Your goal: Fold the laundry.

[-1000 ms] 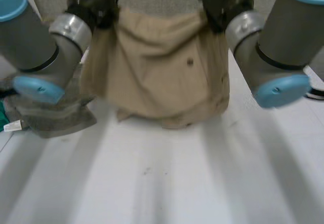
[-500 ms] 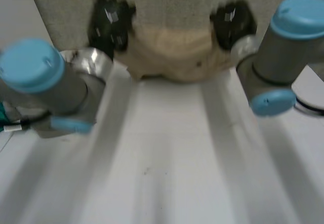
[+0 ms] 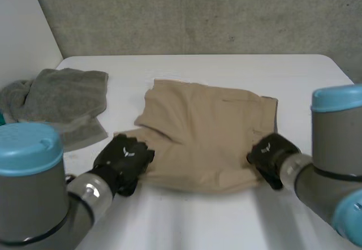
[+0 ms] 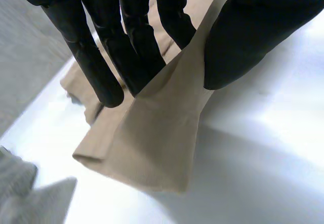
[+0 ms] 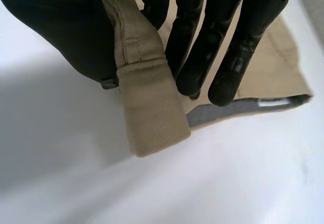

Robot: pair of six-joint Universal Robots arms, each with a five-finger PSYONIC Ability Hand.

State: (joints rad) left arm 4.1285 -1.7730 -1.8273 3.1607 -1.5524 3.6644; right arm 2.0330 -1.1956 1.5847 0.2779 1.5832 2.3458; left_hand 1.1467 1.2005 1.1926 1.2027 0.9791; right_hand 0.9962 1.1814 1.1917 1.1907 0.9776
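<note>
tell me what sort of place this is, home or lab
Likely a robotics lab or test bench, not a home: a plain white table against a rough grey wall, and the left hand and right hand each pinching the near edge of tan shorts, with a grey towel set aside.

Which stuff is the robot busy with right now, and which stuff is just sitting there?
Doing the job: tan shorts, lying on the white table; left hand, pinching their near left corner; right hand, pinching their near right corner.
Lying about: grey towel, crumpled beside the shorts, untouched.
</note>
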